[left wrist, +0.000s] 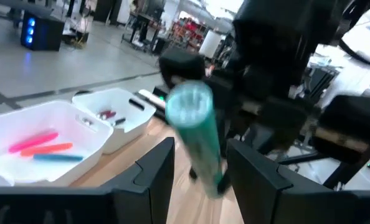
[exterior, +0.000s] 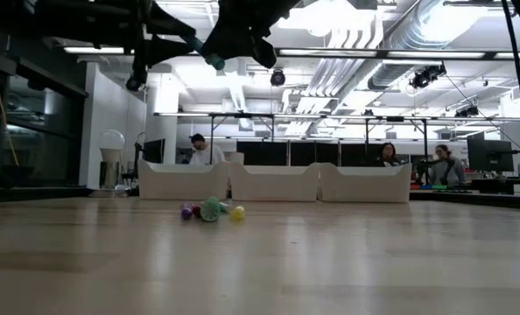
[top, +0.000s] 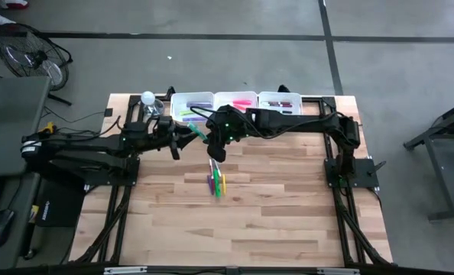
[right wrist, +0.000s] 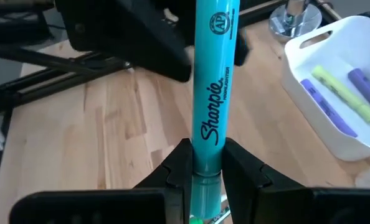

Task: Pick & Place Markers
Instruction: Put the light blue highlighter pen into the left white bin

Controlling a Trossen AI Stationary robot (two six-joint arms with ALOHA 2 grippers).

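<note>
High view: both dark arms are seen extended over the far middle of the light wooden counter (top: 273, 229), in front of a row of three white rectangular plastic trays (top: 192, 100). The right hand (top: 216, 150) and the left hand (top: 187, 138) are met near each other above the counter, just short of the trays.

Right wrist view: a teal cylindrical highlighter marker (right wrist: 215, 93) with black lettering is gripped between the right hand's two dark fingers (right wrist: 177, 167), which are closed on its lower barrel. The marker is held off the counter, pointing away from that wrist toward the left arm.

Left wrist view: the same teal marker is seen end-on, its barrel lying between the left hand's two dark fingers (left wrist: 155, 169). Whether those fingers are pressed on it or only stand around it cannot be told.

A small cluster of loose markers (top: 217, 183), green, yellow and purple among them, is left on the counter near its middle, below the two hands; in the low view it is seen lying in front of the trays.

Sorted markers are noted in the trays: pink, orange and blue ones (left wrist: 42, 144) in the middle tray, and yellow and purple ones (right wrist: 344, 94) in the left tray.

People are seen seated in the room beyond.
</note>
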